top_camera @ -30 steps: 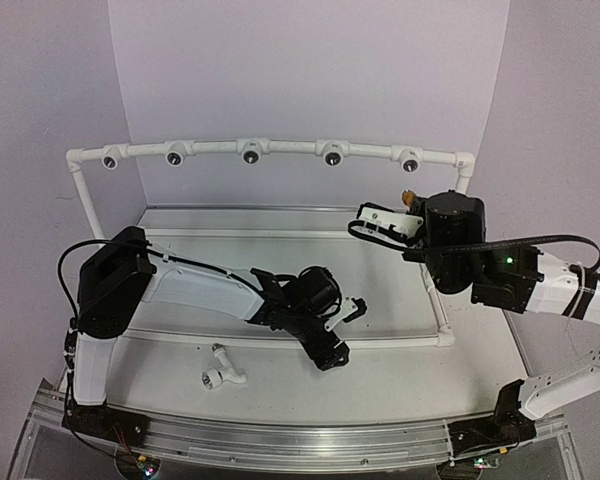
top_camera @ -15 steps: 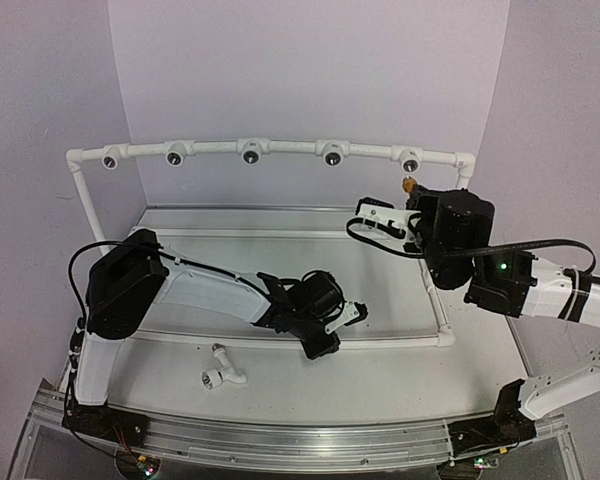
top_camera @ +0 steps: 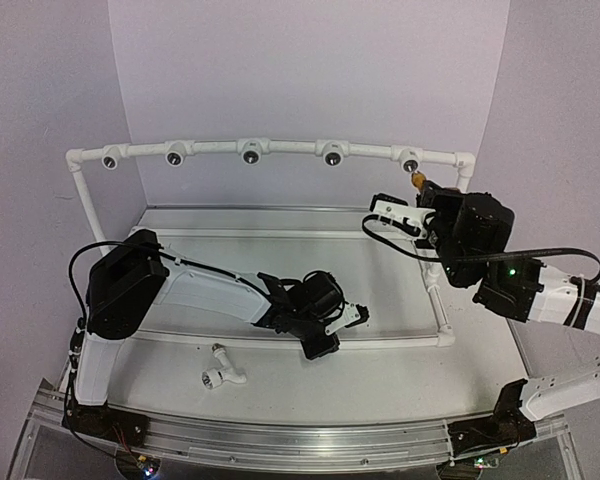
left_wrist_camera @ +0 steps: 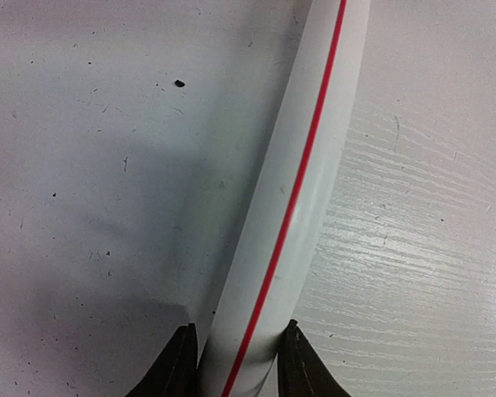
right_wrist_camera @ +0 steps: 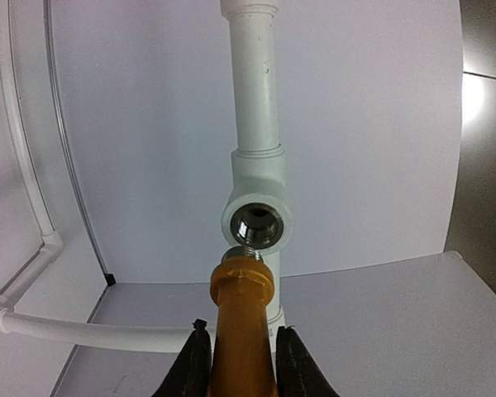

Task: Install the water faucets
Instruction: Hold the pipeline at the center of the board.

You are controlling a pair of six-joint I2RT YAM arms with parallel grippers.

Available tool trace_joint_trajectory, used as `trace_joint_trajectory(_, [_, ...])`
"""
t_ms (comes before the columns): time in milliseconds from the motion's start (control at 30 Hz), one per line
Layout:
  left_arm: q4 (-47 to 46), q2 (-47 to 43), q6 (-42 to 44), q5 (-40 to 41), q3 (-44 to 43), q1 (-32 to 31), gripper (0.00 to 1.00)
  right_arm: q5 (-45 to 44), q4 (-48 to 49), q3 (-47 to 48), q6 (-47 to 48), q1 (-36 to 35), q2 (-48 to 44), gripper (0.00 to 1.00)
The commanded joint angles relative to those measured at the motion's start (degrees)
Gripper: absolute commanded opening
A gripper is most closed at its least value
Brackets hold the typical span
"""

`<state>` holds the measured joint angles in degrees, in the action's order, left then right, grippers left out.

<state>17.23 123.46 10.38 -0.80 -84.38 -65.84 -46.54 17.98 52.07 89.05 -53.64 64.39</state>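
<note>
On the pale grey table (top_camera: 380, 385): a white plastic pipe frame (top_camera: 290, 147) stood, with 5 round dark sockets along its top rail.
Low front rail (left_wrist_camera: 306, 190): a white pipe with a thin red stripe, lying along the table surface.
Left gripper (left_wrist_camera: 238, 347): its 2 dark jaws were narrowed onto the low front rail, 1 on each side and touching it, apparently steadying the frame.
Right gripper (right_wrist_camera: 242, 331): clamped on the yellow-orange plastic faucet (right_wrist_camera: 244, 298), raised at the right end of the top rail.
Yellow-orange faucet, position: its threaded metal end pointed at the rightmost socket (right_wrist_camera: 258, 223), just short of it and a little low; contact could not be told, and it was not yet inside.
White plastic faucet (top_camera: 223, 375): it lay on its side on the table near the left arm's base, well apart from both grippers.
Handling, judged: both faucets looked light, stiff and smooth, so likely to slip under a twist.
Grip point, judged: across the straight body behind the thread, leaving the thread free; it would need lining up squarely with the socket to avoid cross-threading.
</note>
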Motion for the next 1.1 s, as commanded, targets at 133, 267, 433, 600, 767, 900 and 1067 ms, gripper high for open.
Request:
trace_joint_trajectory(133, [1.3,4.8,-3.6,-0.5,-0.1,-0.6,0.0,6.1,1.1,3.5,-3.2,2.2,0.1,0.0])
trace_joint_trajectory(267, [0.7,4.4,-3.9,-0.9,0.7,-0.6,0.0,5.6,1.0,5.9,-4.1,2.3,1.6,0.0])
trace_joint_trajectory(433, [-0.2,4.8,-4.9,-0.2,1.5,-0.6,0.0,5.3,1.0,6.5,-4.4,2.5,2.7,0.0])
trace_joint_trajectory(600, [-0.7,4.7,-4.4,0.2,2.3,-0.7,0.0,4.9,0.7,6.8,-5.1,3.2,3.4,0.0])
trace_joint_trajectory(767, [-0.9,4.6,-4.3,-0.2,2.7,-0.7,0.0,4.9,0.5,6.5,-5.5,5.2,3.3,0.0])
trace_joint_trajectory(900, [-1.0,4.5,-4.0,-0.8,3.2,-0.7,0.0,4.9,0.4,7.0,-6.4,5.4,2.9,0.0])
trace_joint_trajectory(1067, [-1.3,4.6,-3.7,-0.7,4.0,-0.7,0.0,5.1,0.3,7.8,-6.7,5.4,3.7,0.0])
